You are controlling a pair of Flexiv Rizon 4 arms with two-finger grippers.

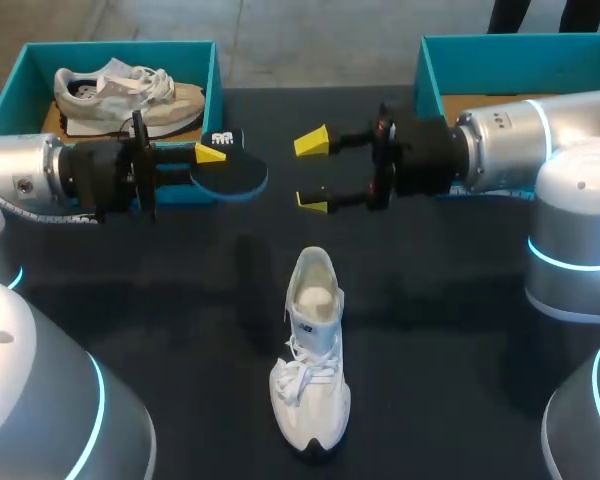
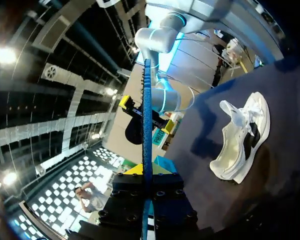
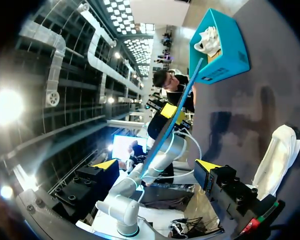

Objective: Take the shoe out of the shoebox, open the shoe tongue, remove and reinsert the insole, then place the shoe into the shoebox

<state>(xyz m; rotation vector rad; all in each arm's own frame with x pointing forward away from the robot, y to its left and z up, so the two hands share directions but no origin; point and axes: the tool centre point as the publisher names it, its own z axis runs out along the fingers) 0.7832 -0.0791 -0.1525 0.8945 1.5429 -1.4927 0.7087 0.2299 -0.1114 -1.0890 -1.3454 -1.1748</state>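
A white shoe [image 1: 310,350] lies on the dark table [image 1: 180,300], heel towards the grippers, tongue pulled up; it also shows in the left wrist view [image 2: 242,142] and the right wrist view [image 3: 277,160]. Its blue insole [image 1: 232,177] is held in the air above the table with my left gripper [image 1: 212,160] shut on one side edge. From the wrist the insole [image 2: 147,110] appears edge-on, rising from between the fingers of the left gripper [image 2: 146,172]. My right gripper [image 1: 313,172] stands wide open just to the right of the insole. The insole [image 3: 175,115] hangs ahead of the right gripper [image 3: 157,165].
A teal shoebox [image 1: 215,75] at the back left holds a second, beige shoe [image 1: 130,90]. Another teal shoebox [image 1: 430,70] stands at the back right, partly behind my right arm. Bare table lies around the white shoe.
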